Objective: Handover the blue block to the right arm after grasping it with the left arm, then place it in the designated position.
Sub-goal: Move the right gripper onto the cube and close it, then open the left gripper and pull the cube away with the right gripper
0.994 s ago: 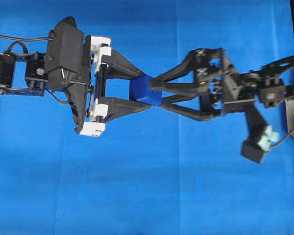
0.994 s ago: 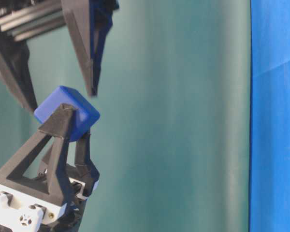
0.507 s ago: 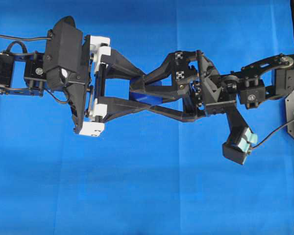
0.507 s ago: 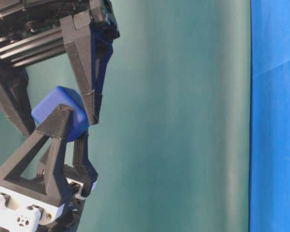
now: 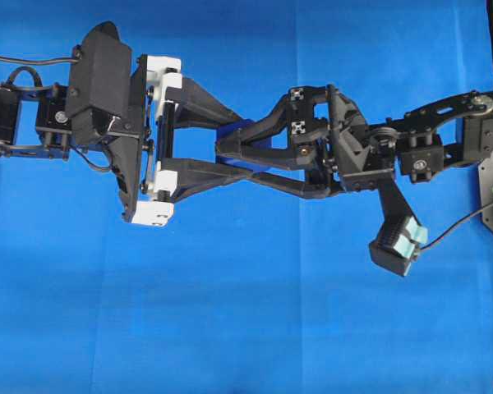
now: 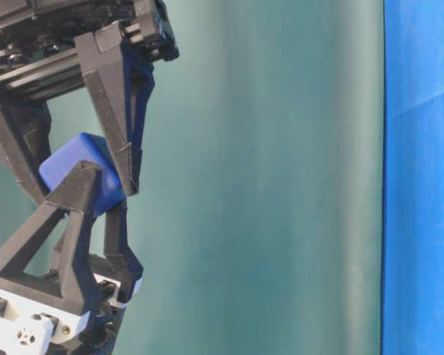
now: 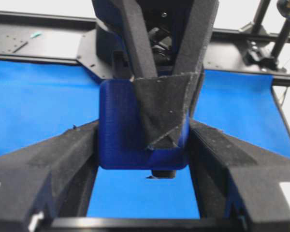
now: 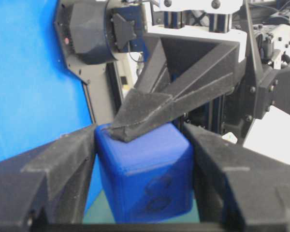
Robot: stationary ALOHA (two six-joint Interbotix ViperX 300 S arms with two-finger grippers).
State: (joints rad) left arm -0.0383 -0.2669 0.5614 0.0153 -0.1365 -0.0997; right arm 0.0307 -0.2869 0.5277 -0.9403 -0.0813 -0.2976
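Left gripper: white-bracketed, about half open, fingers clamped on opposite faces of the blue block, which it holds in mid-air above the blue cloth, well clear of it. Right gripper: all black, rolled crosswise to the left one, its two pads lying against the block's other pair of faces in its own wrist view; whether it is pressing firmly or only touching cannot be told. Block: small dark-blue cube, rounded edges, faint looped mark on the face turned toward the right wrist camera; in the table-level view it sits tilted between the four fingertips; in the overhead view it is almost hidden where the two sets of fingers cross. Step in hand, as judged: the handover. Done well, the right gripper should finish closing squarely on the flat faces before the left one lets go, and the left should then open and draw straight back without dragging a corner; a release too soon would likely drop the cube onto the cloth. Containers: none visible in any view; no marked placing spot can be made out either.
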